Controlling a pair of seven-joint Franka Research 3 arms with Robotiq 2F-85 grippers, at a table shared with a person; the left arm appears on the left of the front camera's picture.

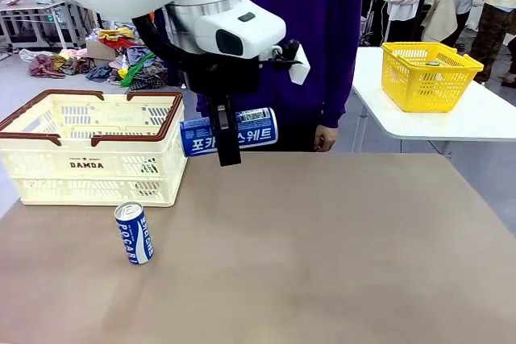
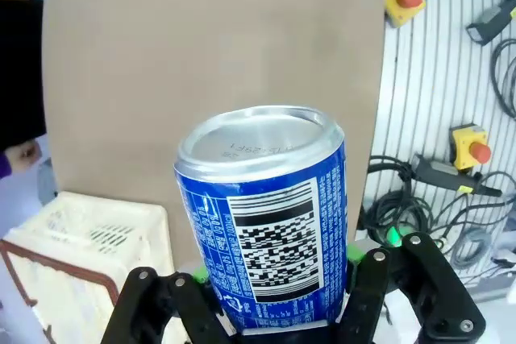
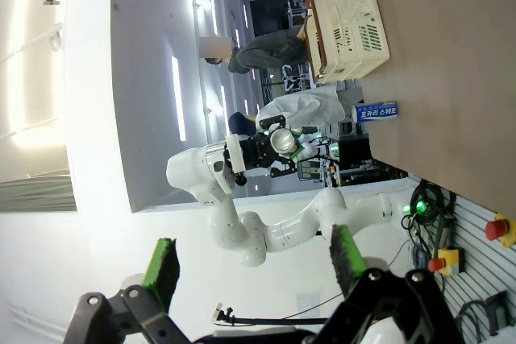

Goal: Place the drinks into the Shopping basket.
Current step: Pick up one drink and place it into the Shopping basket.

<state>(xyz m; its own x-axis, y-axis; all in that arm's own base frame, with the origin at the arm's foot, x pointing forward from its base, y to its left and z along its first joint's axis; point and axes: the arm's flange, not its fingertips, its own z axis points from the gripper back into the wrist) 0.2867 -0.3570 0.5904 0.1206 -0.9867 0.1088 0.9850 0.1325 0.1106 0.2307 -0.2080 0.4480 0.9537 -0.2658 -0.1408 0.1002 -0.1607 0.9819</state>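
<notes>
You're working over a brown table. Nearest you, toward its left front, one blue Pocari can stands upright on the tabletop, apart from everything else. Farther in and up in the air, your left gripper is clamped on a second blue can — it lies on its side with the Korean lettering facing you, its left end level with the right end of the Shopping basket. In the left wrist view the black fingers pinch that can's lower body, and its silver end points away. Your right gripper hangs spread wide, its green pads gripping nothing. The cream basket sits on the table's far-left part. Behind the table a person in purple stands with one hand at the far edge — beyond, at right, a yellow basket rests on a white table.
</notes>
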